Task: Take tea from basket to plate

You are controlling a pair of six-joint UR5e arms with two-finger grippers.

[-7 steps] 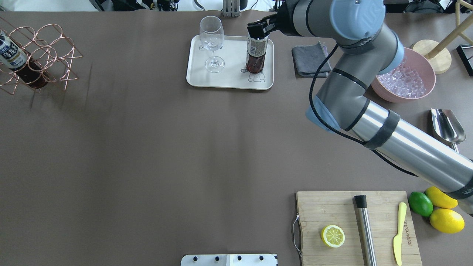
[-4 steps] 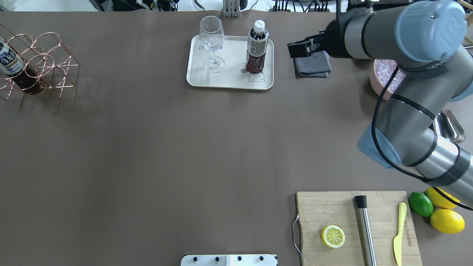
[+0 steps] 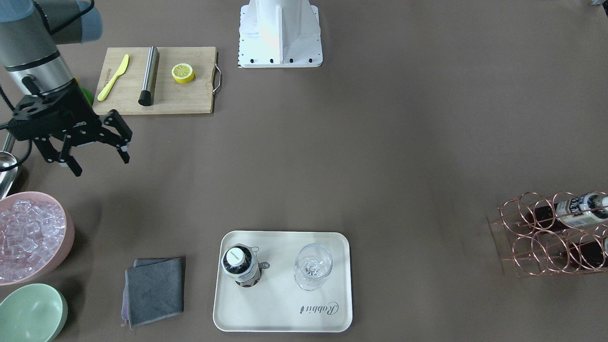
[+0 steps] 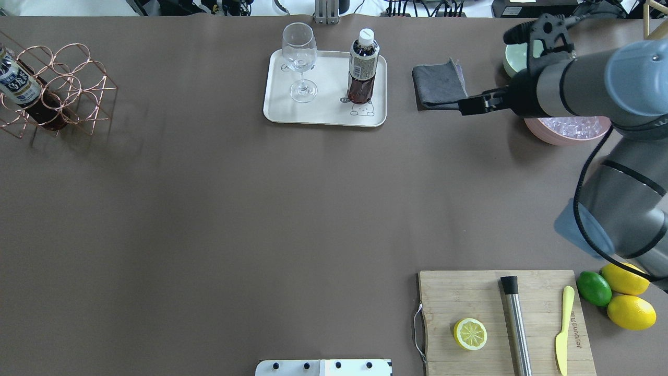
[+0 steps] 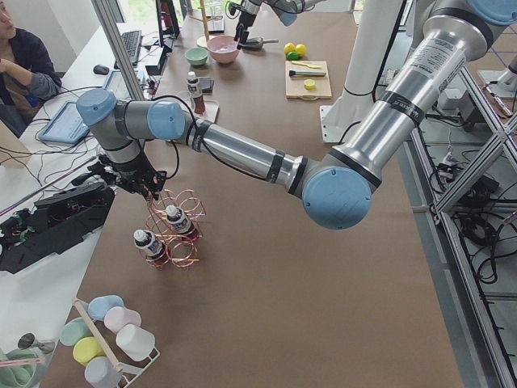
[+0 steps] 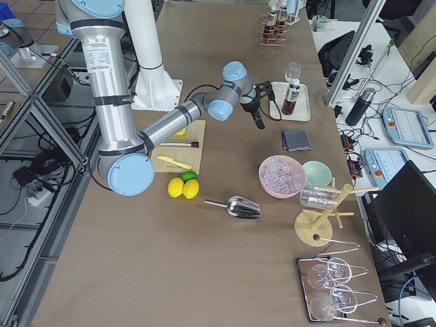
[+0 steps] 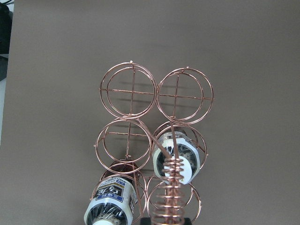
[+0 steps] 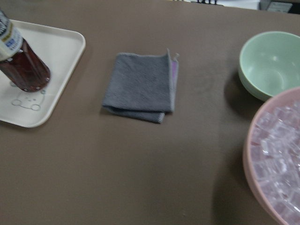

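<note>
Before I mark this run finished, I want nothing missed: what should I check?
1. Tea bottle stands on the tray: ok.
2. Bottle upright, cap on: ok.
3. Right claw open, away from the bottle: ok.
4. Glass upright on tray, apart from bottle: ok.
5. Left claw grip at the basket handle: cannot tell.

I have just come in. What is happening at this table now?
The tea stands upright on the plate, beside a glass; nothing holds it. The right pincer hangs open and empty, off to the side of the plate, toward the ice bowl. The left pincer is at the basket handle; whether it grips cannot be told. Two bottles sit in the basket.
</note>
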